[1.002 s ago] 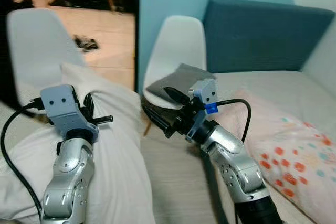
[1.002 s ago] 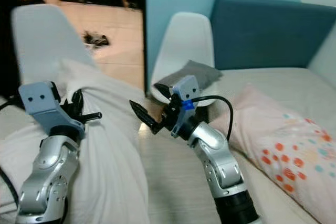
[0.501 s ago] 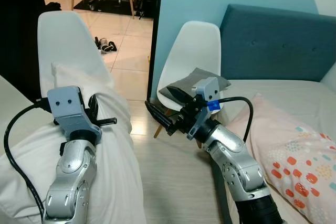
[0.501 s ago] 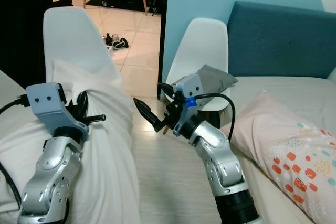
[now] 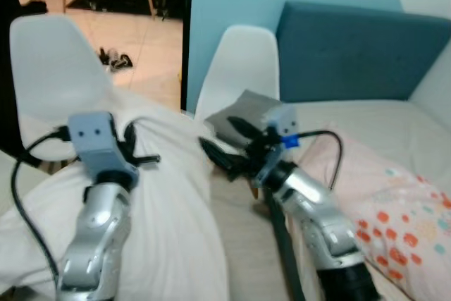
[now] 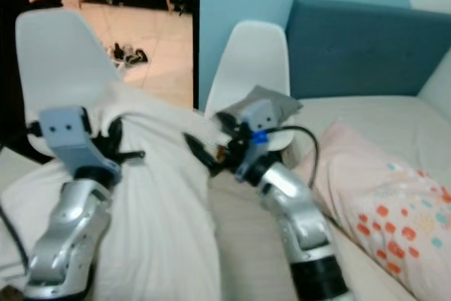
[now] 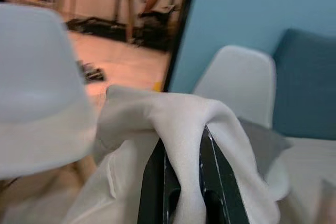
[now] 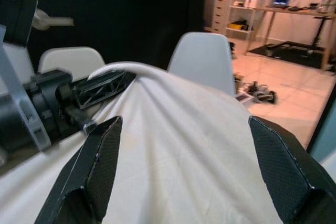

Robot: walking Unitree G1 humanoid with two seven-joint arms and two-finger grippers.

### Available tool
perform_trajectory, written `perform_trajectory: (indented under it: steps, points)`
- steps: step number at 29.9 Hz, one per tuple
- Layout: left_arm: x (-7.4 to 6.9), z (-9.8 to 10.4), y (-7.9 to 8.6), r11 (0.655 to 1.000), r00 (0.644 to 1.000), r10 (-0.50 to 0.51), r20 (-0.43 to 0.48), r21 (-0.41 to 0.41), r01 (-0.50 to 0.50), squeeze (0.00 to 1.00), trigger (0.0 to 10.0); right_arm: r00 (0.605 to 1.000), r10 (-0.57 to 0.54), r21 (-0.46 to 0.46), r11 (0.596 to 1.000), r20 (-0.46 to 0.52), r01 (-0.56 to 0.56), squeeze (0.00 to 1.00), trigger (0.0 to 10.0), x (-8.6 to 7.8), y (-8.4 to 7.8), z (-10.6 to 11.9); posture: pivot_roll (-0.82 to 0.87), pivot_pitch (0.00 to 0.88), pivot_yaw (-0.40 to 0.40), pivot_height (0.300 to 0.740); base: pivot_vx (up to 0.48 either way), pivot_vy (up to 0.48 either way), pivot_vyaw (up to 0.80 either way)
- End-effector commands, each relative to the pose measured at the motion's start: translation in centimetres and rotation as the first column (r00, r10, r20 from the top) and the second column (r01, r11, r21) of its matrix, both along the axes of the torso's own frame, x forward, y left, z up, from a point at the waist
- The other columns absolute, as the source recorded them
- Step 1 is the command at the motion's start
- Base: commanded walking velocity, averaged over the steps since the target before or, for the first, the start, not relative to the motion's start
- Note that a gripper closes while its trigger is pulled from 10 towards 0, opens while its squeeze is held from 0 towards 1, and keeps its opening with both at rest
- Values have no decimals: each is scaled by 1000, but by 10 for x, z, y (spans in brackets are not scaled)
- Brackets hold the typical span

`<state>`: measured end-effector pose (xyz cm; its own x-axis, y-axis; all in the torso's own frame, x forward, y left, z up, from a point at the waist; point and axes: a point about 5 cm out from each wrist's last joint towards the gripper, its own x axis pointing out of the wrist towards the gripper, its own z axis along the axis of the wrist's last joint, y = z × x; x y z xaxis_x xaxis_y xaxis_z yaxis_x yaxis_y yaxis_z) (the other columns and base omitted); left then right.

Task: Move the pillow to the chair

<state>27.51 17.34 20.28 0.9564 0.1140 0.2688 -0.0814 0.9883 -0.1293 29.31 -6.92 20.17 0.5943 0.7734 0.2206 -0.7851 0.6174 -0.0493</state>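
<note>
A big white pillow [image 5: 165,209] hangs in front of me, bunched at its top. My left gripper [image 5: 132,147] is shut on a fold of that top edge; in the left wrist view the white fabric [image 7: 184,124] is pinched between the two black fingers [image 7: 153,179]. My right gripper [image 5: 222,142] is open at the pillow's right edge, and the right wrist view shows its fingers [image 8: 100,166] spread wide with the pillow [image 8: 184,171] between them. A white chair [image 5: 239,61] with a grey cushion [image 5: 246,112] on its seat stands just behind the right gripper.
A second white chair [image 5: 42,68] stands at the back left, behind the pillow. A bed with a blue headboard [image 5: 338,51] and a spotted pink pillow [image 5: 394,202] lies on the right. A doorway to a tiled room [image 5: 134,33] opens behind.
The camera has swung and the picture is blurred. The pillow now reaches further right, up to the right gripper's fingers. My left gripper keeps its hold and the right stays open.
</note>
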Motion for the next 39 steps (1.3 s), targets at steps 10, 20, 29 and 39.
perform_trajectory:
  steps: [10, 20, 29, 39]
  points:
    - [-3, 24, -8, 1000, 991, -26, 130, 14, 24, 0, 10000, 1000, -3, -17, 1000, 13, 3, 0, 10000, -2, -5, -1, -58, 0, -113, 740, 368, 0, 794]
    - [-3, 24, -8, 999, 991, -33, 130, 19, 31, 0, 10000, 999, -45, 4, 999, -16, 46, 0, 10000, 2, -9, -2, -57, 0, -115, 740, 406, 0, 794]
    - [-1, 24, -10, 998, 990, -62, 127, 25, 59, 0, 10000, 996, -77, 7, 997, -45, 77, 0, 10000, 7, -9, -4, -58, 0, -113, 740, 377, 0, 88]
    - [2, 22, -12, 994, 989, -98, 114, 47, 94, 0, 10000, 995, -83, 11, 996, -57, 83, 0, 10000, 6, -9, -5, -58, 0, -106, 740, 369, 0, 0]
